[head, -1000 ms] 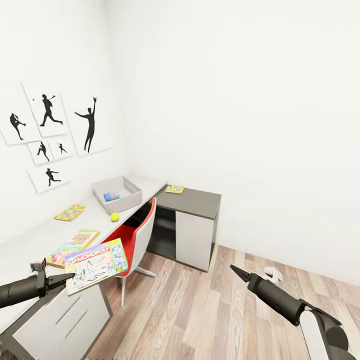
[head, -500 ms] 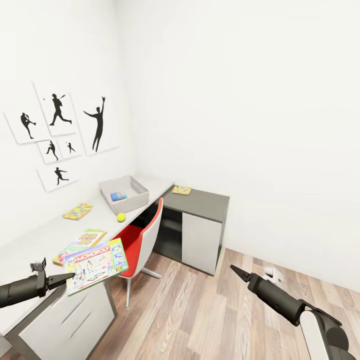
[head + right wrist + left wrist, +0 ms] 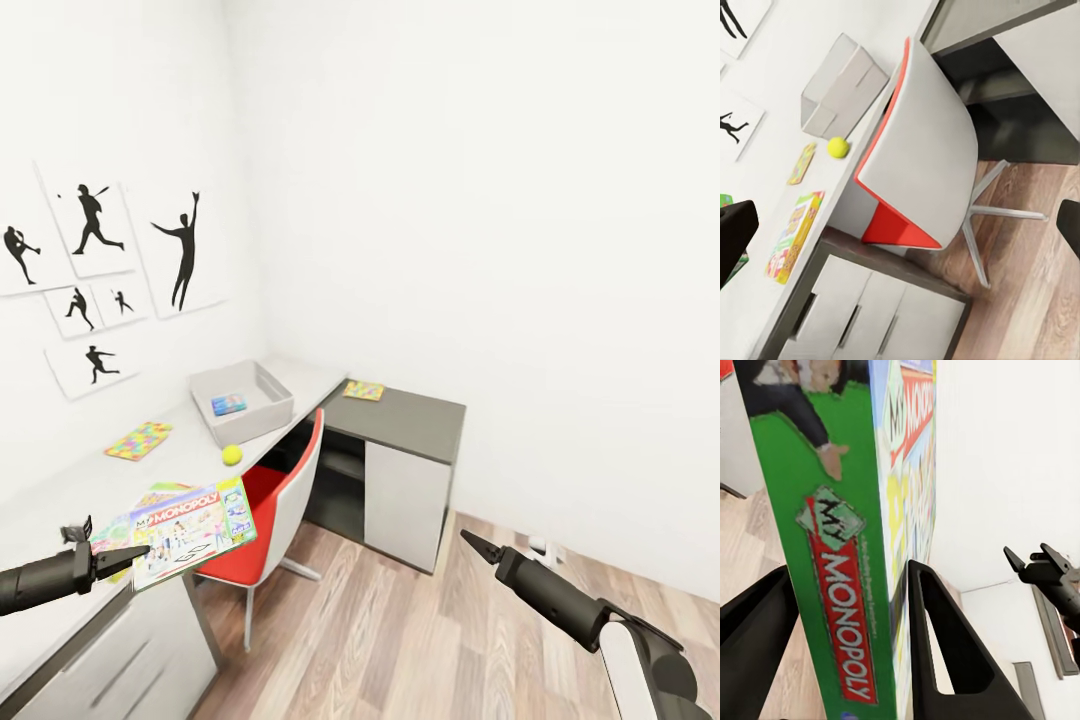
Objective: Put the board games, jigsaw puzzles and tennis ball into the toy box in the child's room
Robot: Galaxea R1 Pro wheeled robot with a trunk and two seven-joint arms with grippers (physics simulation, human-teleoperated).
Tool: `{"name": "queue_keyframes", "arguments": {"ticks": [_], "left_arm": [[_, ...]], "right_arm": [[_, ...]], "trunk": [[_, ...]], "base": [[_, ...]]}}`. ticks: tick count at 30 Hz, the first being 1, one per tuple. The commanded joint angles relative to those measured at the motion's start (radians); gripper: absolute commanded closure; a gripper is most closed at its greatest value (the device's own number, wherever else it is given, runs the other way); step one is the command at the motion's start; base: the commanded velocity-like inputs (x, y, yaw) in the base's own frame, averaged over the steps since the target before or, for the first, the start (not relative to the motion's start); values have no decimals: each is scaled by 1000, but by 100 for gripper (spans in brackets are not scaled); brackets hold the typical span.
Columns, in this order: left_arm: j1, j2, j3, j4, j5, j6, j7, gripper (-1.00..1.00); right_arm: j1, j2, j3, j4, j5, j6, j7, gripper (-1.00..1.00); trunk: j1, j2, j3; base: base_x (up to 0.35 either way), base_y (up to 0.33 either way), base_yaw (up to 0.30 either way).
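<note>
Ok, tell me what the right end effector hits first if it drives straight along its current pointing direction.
Probably the red chair, which sits dead ahead of the right end effector in its wrist view, in front of the table; depth is uncertain.

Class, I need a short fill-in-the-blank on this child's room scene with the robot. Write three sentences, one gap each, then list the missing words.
1. The left gripper is shut on a board game whose box reads ______.
2. On the table, the tennis ball lies just in front of the grey ______.
3. The seat of the chair at the table is coloured ______.

Missing words: Monopoly; toy box; red
</note>
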Motion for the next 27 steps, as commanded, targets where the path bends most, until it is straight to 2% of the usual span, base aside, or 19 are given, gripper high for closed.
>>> {"name": "queue_keyframes", "arguments": {"ticks": [1, 6, 16, 27], "left_arm": [[-1, 0, 1, 0, -2, 10, -5, 100], [-1, 0, 0, 0, -1, 10, -5, 100], [-1, -1, 0, 0, -1, 10, -5, 100], [-1, -1, 0, 0, -1, 9, -5, 100]], "right_arm": [[-1, 1, -3, -1, -1, 7, 4, -100], [-1, 3, -1, -3, 0, 7, 2, -100], [-1, 1, -2, -2, -1, 7, 3, -100], [-1, 1, -2, -2, -1, 6, 4, -100]], "trunk": [[1, -2, -2], [1, -2, -2], [1, -2, -3], [1, -2, -3]], "base": [[291, -21, 8], [280, -138, 154], [269, -224, 268], [264, -149, 39]]}}
